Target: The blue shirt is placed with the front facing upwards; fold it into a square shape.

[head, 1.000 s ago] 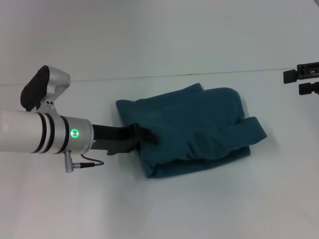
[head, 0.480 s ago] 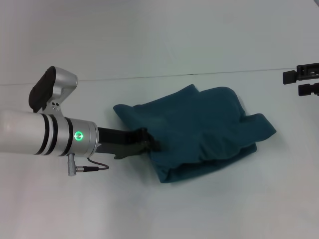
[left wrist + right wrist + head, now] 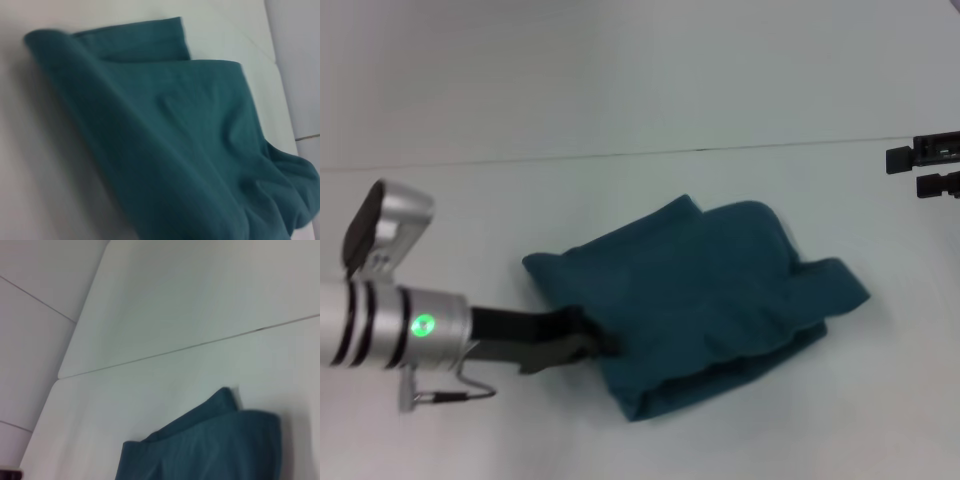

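The blue shirt (image 3: 705,290) lies on the white table as a folded, rumpled bundle, plain teal side up, with no lettering showing. My left gripper (image 3: 598,343) reaches in from the lower left and is shut on the bundle's near left edge. The left wrist view is filled by the shirt (image 3: 165,135), its layers stacked with a rolled fold along one side. My right gripper (image 3: 908,171) hangs open at the far right edge, well away from the cloth. The right wrist view catches only a corner of the shirt (image 3: 210,450).
A thin seam (image 3: 620,155) runs across the white table (image 3: 470,230) behind the shirt. The left arm's silver forearm (image 3: 380,325), with a green light and a small cable, stretches over the table's front left.
The left arm has pulled back toward the front left, dragging the shirt bundle with it down and to the left. The bundle has also turned slightly. The right gripper has stayed put.
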Available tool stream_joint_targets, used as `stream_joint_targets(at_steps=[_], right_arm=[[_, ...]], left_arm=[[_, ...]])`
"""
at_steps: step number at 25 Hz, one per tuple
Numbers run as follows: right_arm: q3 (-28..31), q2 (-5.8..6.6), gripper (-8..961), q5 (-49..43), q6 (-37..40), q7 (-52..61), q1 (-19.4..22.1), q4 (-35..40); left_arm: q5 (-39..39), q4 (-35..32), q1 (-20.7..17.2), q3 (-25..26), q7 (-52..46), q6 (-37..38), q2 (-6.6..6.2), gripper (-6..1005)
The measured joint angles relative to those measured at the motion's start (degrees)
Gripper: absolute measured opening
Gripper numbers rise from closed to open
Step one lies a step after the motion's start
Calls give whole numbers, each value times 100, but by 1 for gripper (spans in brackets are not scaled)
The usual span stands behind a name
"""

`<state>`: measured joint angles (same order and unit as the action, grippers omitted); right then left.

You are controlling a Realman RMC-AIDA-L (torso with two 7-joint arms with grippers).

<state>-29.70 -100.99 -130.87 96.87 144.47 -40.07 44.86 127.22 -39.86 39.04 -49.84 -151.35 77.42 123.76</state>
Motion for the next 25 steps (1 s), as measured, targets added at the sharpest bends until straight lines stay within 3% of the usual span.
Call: stream_joint_targets(at_steps=[5, 10, 18, 25], right_arm=[[-30, 3, 914, 0, -91, -61, -3, -114], [-26, 3, 914, -8, -122, -162, 3, -165], [-30, -11, 915, -34, -93, -171, 8, -178], [-37, -10, 915, -29, -84, -170, 8, -179]], left_arm=[[56, -90, -344, 265, 1, 75, -185, 73], [456, -92, -245, 918, 42, 84, -445, 82], [648, -90, -138, 1049, 71, 110, -503, 96], [796, -604, -278, 1228, 34, 409, -578, 109]])
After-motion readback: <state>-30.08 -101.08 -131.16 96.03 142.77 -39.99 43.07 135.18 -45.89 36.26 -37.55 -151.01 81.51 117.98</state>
